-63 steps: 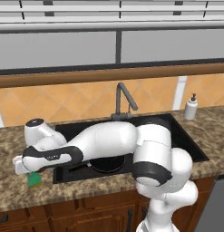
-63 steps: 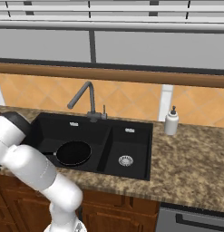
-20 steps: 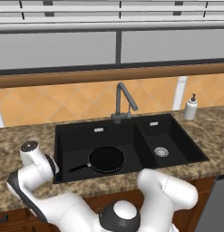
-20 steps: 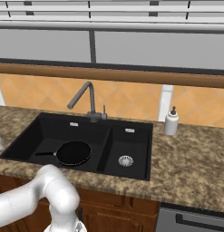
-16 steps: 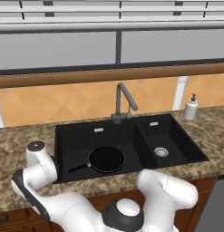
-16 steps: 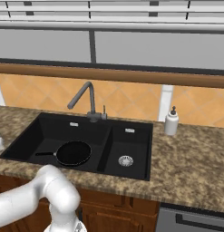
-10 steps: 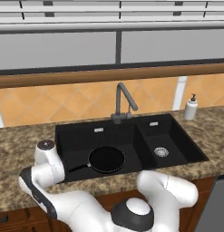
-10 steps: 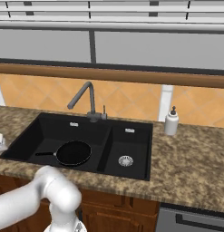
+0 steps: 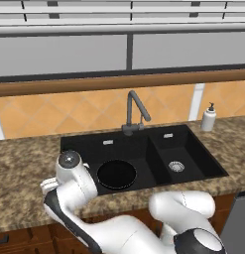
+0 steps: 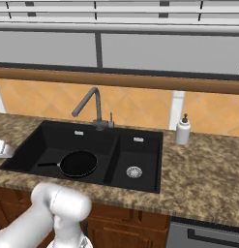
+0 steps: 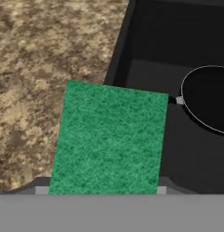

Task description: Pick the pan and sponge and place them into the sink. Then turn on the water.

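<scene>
Sponge, green rectangular scrub-top (image 11: 109, 140), sits between the pincer tips, gripped, over the black double-basin sink (image 11: 124, 41) rim at the table's left edge; black round pan (image 9: 116, 174) in left basin.

The pan (image 9: 116, 174), round and black with shallow sides, lies flat on the floor of the wide left basin of the sink (image 9: 193, 149); in the right base view its thin handle points to 9 o'clock. The sink is black, with a silver drain in the narrower right basin. The sponge (image 11: 109, 138), green face up, fills the hand view's lower middle, overlapping the sink's left rim, the pan at its 2 o'clock.
</scene>
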